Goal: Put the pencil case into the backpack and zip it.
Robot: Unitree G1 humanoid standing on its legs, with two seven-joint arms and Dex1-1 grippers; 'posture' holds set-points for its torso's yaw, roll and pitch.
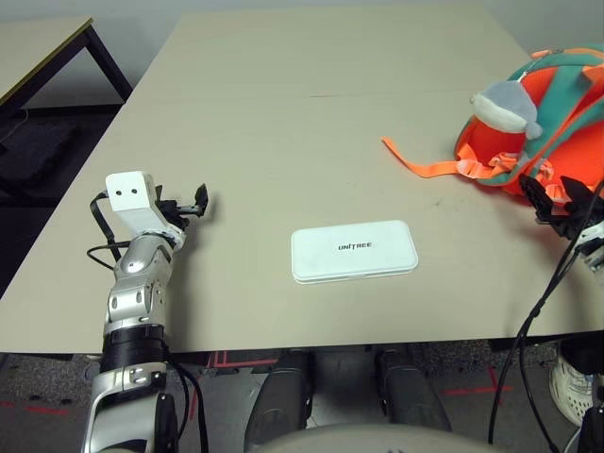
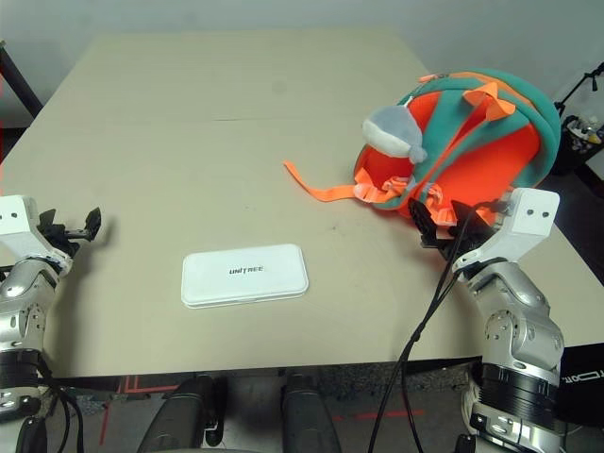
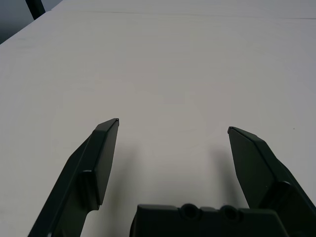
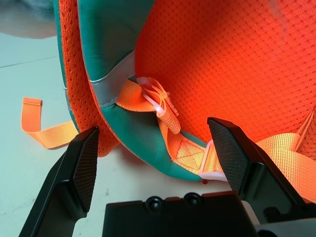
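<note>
One pencil case (image 1: 354, 251), flat, white, marked UNITREE, lying on the counter (image 1: 255, 123) between the two grippers, near the robot's edge. One backpack (image 2: 472, 142), orange and teal, at the right, plush toy (image 2: 394, 132) attached. Two pairs of jaws, both spread and empty: left gripper (image 3: 174, 123) over bare surface, right gripper (image 4: 153, 126) beside the backpack's straps.

Hazards, as judged: loose straps could snag the right jaws and drag the bag; soft walls could fold inward, blocking the case or jamming the zip; the thin case could slip from a shallow pinch.

Surroundings: beige top, faint seam, pale wall, second table (image 1: 42, 42) at left, dark floor, red tape lines.
</note>
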